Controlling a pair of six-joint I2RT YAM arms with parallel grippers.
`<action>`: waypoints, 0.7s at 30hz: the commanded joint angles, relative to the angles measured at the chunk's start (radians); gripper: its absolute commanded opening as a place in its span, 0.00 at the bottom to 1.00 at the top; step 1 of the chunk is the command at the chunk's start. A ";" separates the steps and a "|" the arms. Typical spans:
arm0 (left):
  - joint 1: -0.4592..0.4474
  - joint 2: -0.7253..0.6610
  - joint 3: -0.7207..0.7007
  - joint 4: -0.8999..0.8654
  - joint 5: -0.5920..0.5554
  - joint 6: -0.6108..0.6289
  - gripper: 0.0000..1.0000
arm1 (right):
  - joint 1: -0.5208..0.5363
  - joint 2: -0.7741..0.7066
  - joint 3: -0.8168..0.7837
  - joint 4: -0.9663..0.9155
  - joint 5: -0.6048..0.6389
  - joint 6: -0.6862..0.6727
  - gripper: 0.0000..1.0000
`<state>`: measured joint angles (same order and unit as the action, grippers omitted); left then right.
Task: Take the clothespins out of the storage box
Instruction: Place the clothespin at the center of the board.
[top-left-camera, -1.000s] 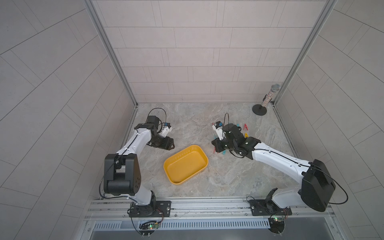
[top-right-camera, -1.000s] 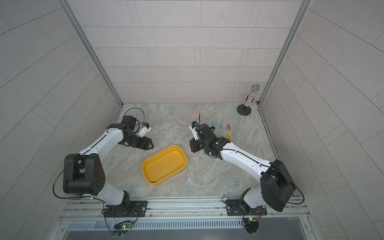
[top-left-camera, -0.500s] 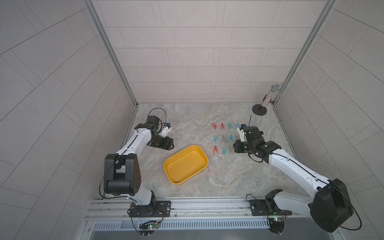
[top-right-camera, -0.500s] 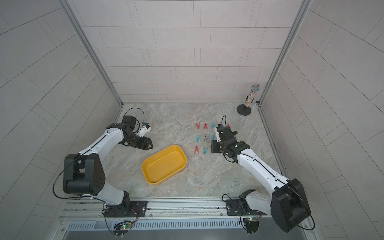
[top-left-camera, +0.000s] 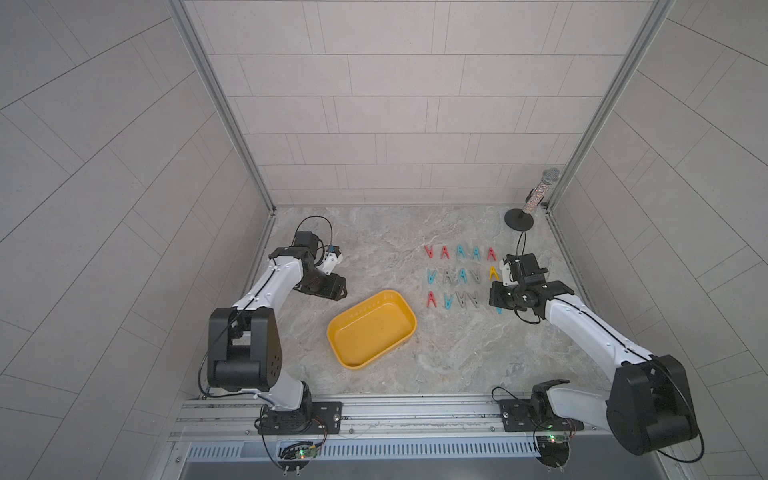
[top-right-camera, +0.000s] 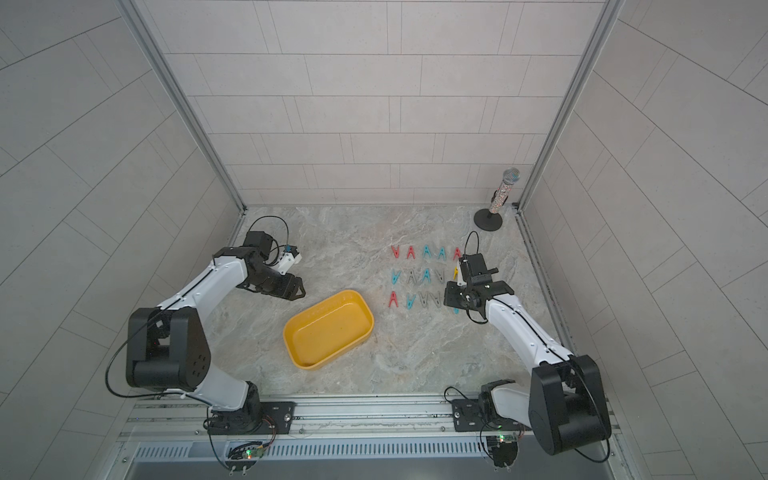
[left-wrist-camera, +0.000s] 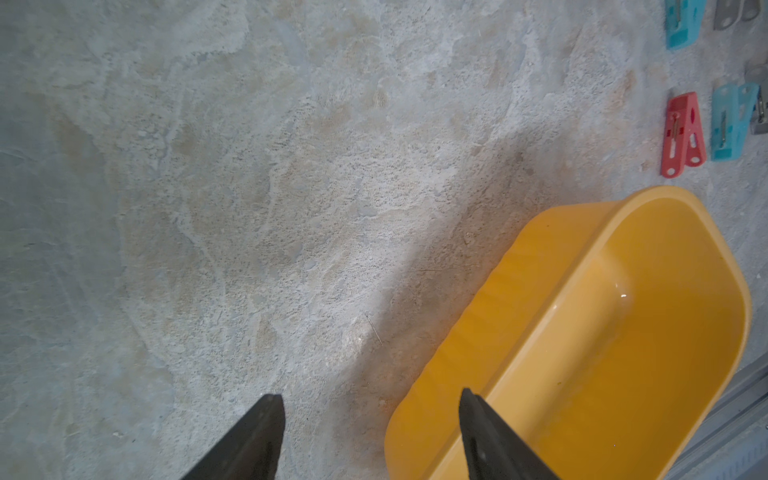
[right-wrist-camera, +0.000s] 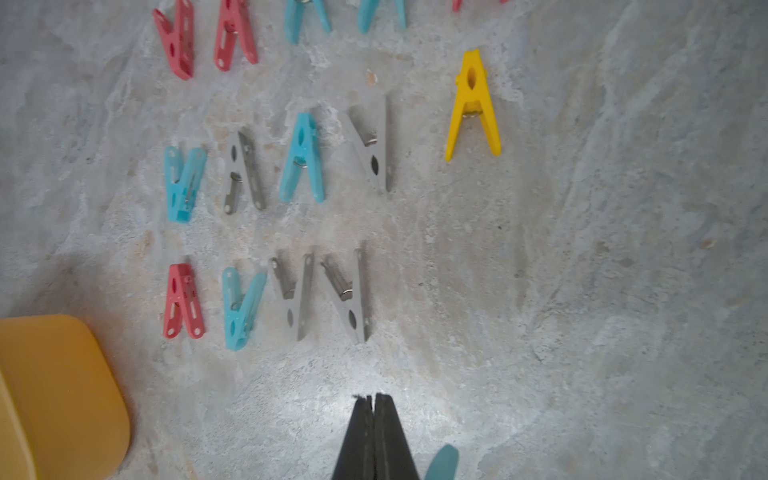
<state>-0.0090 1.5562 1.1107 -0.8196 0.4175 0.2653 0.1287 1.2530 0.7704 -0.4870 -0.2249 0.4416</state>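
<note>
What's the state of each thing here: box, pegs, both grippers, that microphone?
storage box: upright, empty.
clothespins: out of the box, lying in rows on the table.
left gripper: open, holding nothing.
right gripper: shut, holding nothing.
microphone: upright on its stand.

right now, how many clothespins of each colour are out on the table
red clothespins: 4
teal-blue clothespins: 6, one partly hidden by the right end effector
grey clothespins: 4
yellow clothespin: 1
total: 15, none in the storage box
</note>
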 joint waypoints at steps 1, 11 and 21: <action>-0.001 -0.008 -0.003 -0.006 -0.011 0.002 0.74 | -0.041 0.054 0.013 -0.030 -0.015 -0.043 0.00; -0.002 -0.007 -0.002 -0.004 -0.019 0.000 0.74 | -0.063 0.217 0.058 0.036 0.003 -0.047 0.00; -0.001 -0.004 -0.002 -0.005 -0.017 0.000 0.74 | -0.063 0.357 0.121 0.092 0.009 -0.044 0.00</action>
<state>-0.0090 1.5562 1.1107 -0.8192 0.4023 0.2626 0.0681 1.5925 0.8696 -0.4114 -0.2317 0.4026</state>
